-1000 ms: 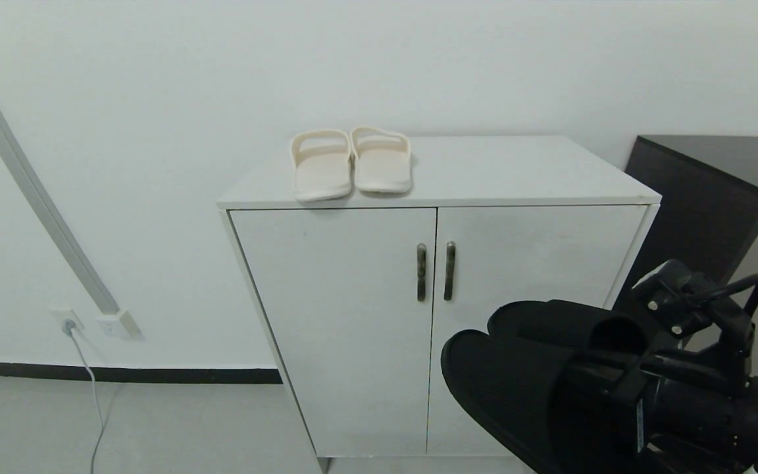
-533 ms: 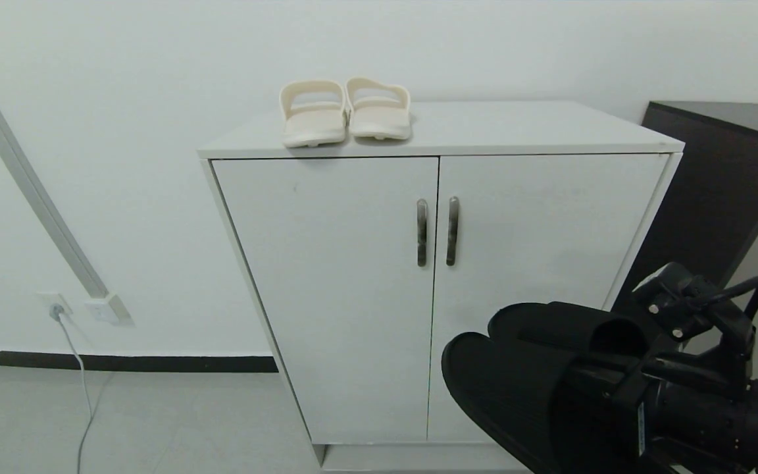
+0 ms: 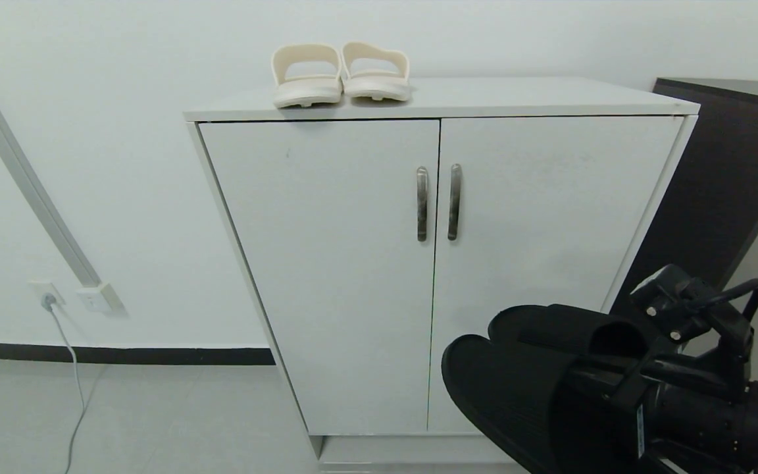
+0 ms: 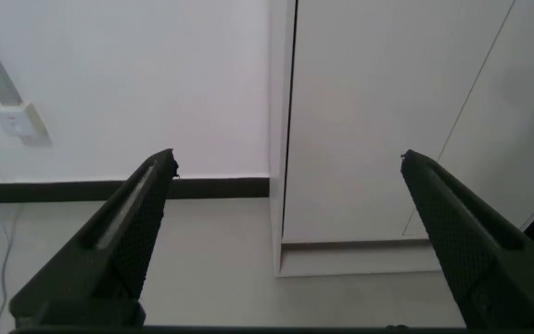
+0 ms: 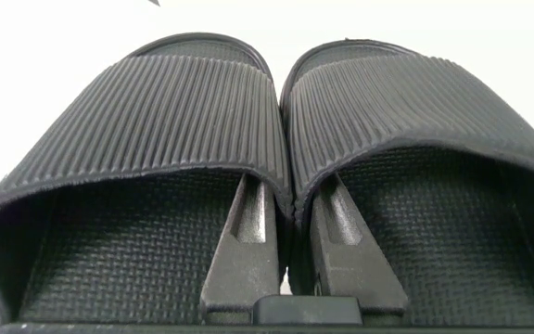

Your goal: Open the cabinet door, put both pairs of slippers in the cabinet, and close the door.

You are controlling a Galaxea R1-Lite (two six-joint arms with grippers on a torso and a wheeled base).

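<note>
While pinching black slippers [image 3: 510, 382] in right gripper [image 5: 290, 199], faces shut cabinet [image 3: 326, 263]; holds left gripper [image 4: 286, 160] wide; cream slippers [image 3: 341, 74] on top.

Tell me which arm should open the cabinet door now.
Left. The left gripper is open and empty, facing the cabinet. The right gripper is shut on the black slippers, so it seems unfit to pull a handle; both doors are shut.

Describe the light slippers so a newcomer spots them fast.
Find the white two-door cabinet against the wall. On its top, above the left door, the cream slippers sit side by side. The black slippers are instead clamped in the right gripper.
</note>
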